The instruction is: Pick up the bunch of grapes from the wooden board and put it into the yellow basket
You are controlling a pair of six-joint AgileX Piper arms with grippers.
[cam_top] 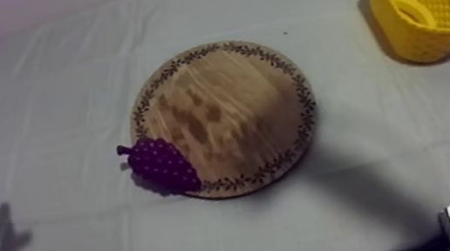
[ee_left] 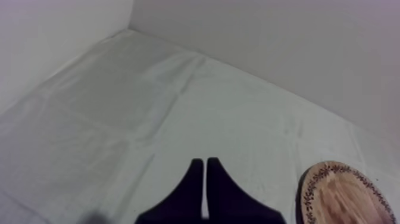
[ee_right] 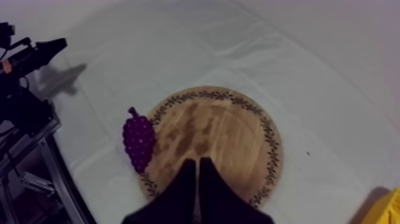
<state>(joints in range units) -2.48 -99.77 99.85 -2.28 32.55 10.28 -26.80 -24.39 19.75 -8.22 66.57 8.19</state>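
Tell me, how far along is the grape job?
Nothing done yet: the bunch of grapes lies at the edge of the wooden board, far from the yellow basket. In hand: the right gripper, shut and empty, hangs above the board. Remaining: grasp, carry, drop.

No legible text, label, brand, number or sign can be read on any surface. The wooden board (ee_right: 238, 137), directly ahead of and below the right gripper (ee_right: 197, 159), carries a dark ornamental band around its rim: decoration, not lettering.
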